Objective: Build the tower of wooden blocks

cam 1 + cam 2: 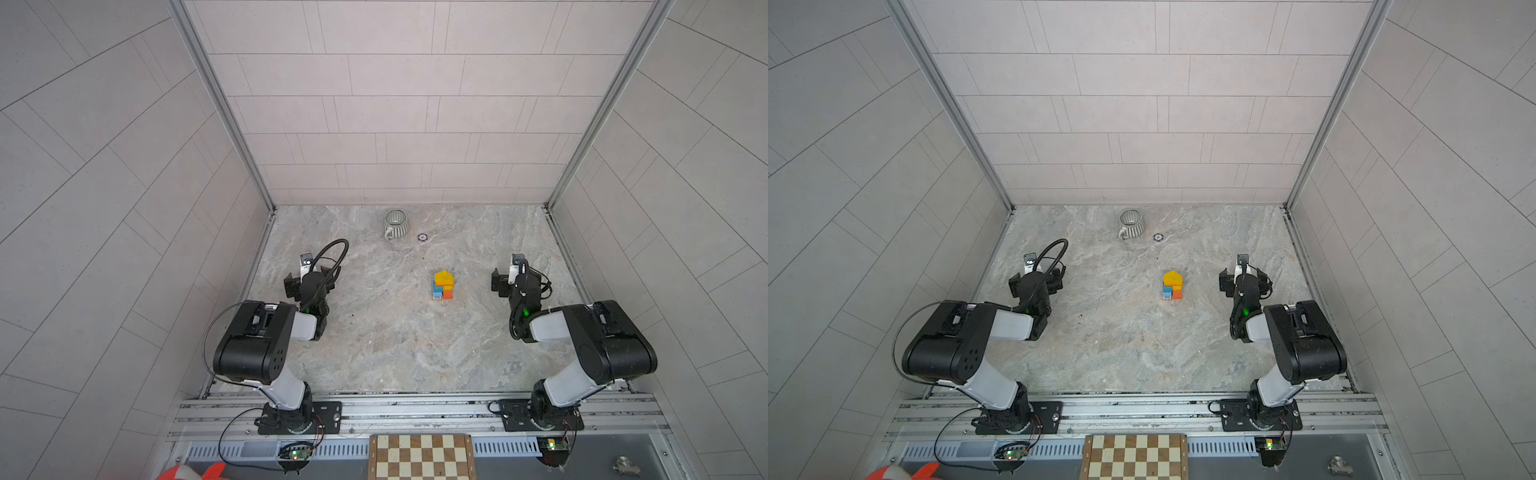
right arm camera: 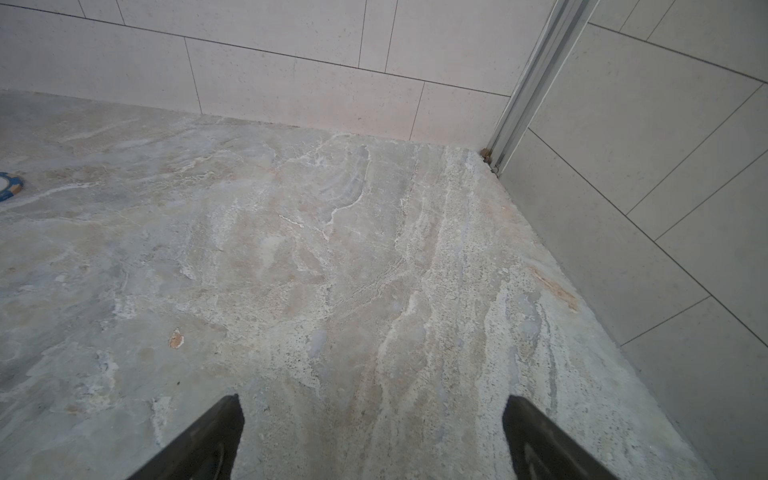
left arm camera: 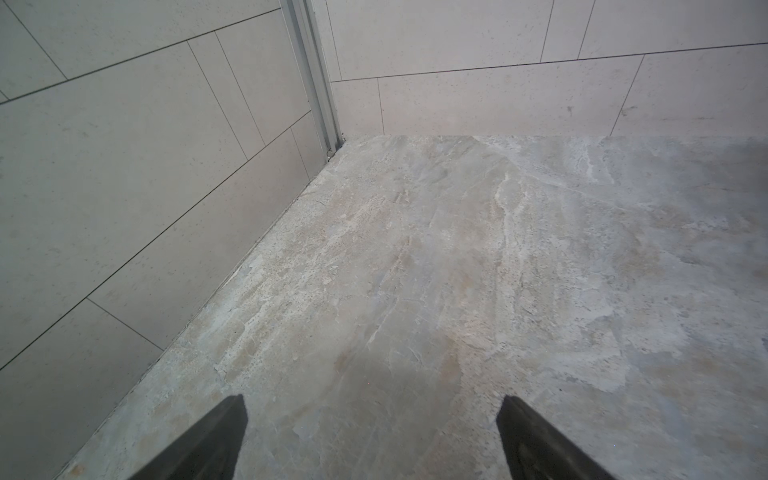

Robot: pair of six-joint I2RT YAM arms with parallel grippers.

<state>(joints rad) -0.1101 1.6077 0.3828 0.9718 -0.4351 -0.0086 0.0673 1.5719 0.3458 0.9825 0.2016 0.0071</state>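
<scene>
The wood block tower [image 1: 443, 284] [image 1: 1172, 284] stands on the marbled tabletop, right of centre: a yellow piece on top, orange and blue blocks below, and bare wood at the base. My left gripper [image 1: 309, 276] [image 1: 1036, 278] hovers far to its left, near the left wall. In the left wrist view its dark fingers [image 3: 226, 432] are spread wide, with only bare table between them, so the left gripper [image 3: 374, 403] is open. My right gripper [image 1: 517, 278] [image 1: 1244, 278] [image 2: 374, 401] sits to the right of the tower, clear of it, open and empty. Neither wrist view shows the tower.
A grey ribbed cup [image 1: 395, 224] [image 1: 1131, 224] stands near the back wall, with a small blue-rimmed disc [image 1: 422, 237] [image 1: 1158, 237] [image 2: 8, 187] beside it. A brown-and-cream chessboard [image 1: 422, 457] [image 1: 1136, 457] lies in front of the arm bases. Tiled walls close in three sides.
</scene>
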